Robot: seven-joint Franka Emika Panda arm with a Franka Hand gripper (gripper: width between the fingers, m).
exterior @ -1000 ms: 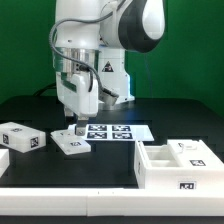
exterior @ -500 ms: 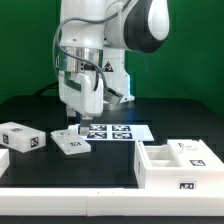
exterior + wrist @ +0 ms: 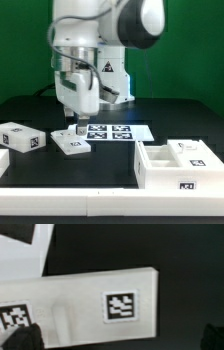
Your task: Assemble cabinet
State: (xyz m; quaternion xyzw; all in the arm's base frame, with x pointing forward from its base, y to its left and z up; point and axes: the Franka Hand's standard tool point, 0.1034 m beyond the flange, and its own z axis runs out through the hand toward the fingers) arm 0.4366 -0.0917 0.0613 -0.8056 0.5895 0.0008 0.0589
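The cabinet (image 3: pixel 176 165) is a large white open box with tags at the exterior view's right front. A small flat white tagged panel (image 3: pixel 70 144) lies on the black table left of centre. My gripper (image 3: pixel 70 124) hangs just above this panel, open and empty. In the wrist view the panel (image 3: pixel 95 308) fills the middle, with one tag (image 3: pixel 121 306) fully seen and a second at the frame's edge. My gripper (image 3: pixel 118 340) is over the panel's edge, and the dark fingertips (image 3: pixel 22 339) stand wide apart at either side.
A second white tagged block (image 3: pixel 20 137) lies at the exterior view's far left. The marker board (image 3: pixel 112 131) lies flat behind the panel, near the robot's base. The table's white front rim (image 3: pixel 70 197) runs along the front.
The arm's upper part swayed slightly right and back. The gripper stays above the small panel, still open. No part has moved.
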